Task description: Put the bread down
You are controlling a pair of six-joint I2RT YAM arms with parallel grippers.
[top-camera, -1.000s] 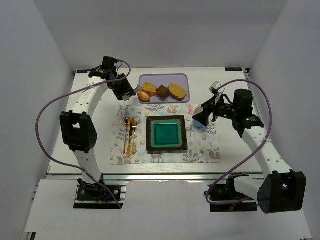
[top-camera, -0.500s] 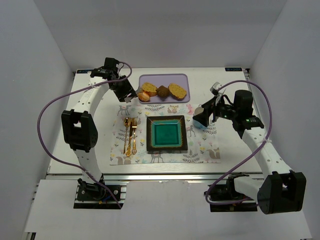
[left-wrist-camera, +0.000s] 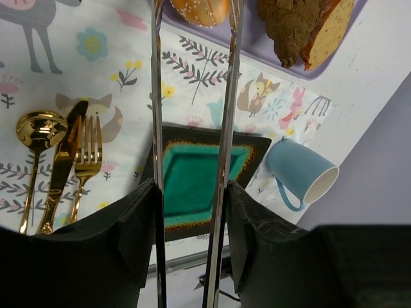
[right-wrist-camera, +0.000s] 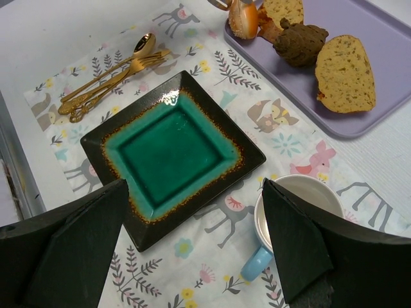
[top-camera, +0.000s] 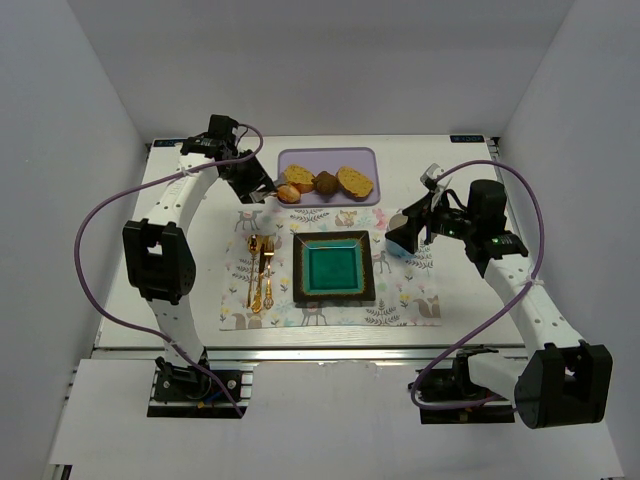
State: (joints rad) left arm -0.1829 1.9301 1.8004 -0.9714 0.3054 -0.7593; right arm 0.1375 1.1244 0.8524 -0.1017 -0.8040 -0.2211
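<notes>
Several breads lie on the purple tray (top-camera: 365,157): a small glazed roll (top-camera: 288,194), two yellow slices (top-camera: 354,180) and a dark brown piece (top-camera: 327,183). My left gripper (top-camera: 256,184) is shut on a pair of metal tongs (left-wrist-camera: 156,96). The tong arms reach up on either side of the roll (left-wrist-camera: 198,9) at the tray's near left corner. The left gripper (left-wrist-camera: 191,192) hangs over the placemat. The teal square plate (top-camera: 299,283) rests in the mat's middle. My right gripper (top-camera: 405,235) is open and empty, above the blue cup (right-wrist-camera: 289,189).
Gold cutlery (top-camera: 260,272) lies on the patterned placemat (top-camera: 400,305) left of the plate. The blue cup (left-wrist-camera: 298,170) sits right of the plate (right-wrist-camera: 96,138). White enclosure walls surround the table.
My left gripper, still holding the tongs, has edged a little to the right, toward the roll on the tray. The right arm has barely moved.
</notes>
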